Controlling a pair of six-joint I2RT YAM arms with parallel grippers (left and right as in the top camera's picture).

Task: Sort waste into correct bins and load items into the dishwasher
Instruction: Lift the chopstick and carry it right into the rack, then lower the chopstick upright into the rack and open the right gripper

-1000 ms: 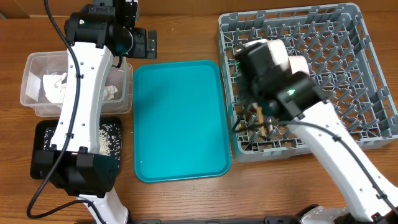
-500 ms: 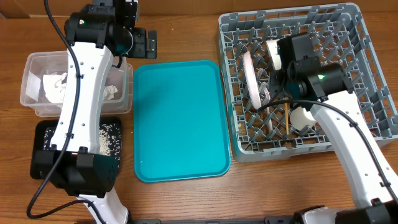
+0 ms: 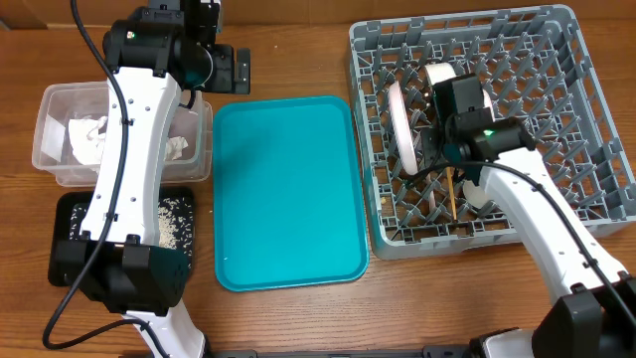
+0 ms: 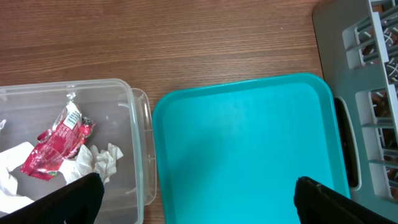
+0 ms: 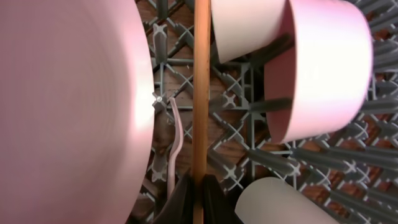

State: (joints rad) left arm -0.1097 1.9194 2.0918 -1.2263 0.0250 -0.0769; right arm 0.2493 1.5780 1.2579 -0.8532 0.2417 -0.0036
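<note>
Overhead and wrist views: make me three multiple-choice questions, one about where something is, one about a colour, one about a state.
1. The wrapper lies: A in the tub, B on the tray, C in the rack.
2. The tray is: A black, B grey, C teal.
3. Over the rack, the right gripper has its jaws: A wide open, B shut on the chopstick, C shut on nothing.
Answers: 1 A, the wrapper sits inside the tub's clear walls. 2 C, it looks teal in both views that show it. 3 B, the right wrist view shows the jaws pinching the chopstick.
</note>
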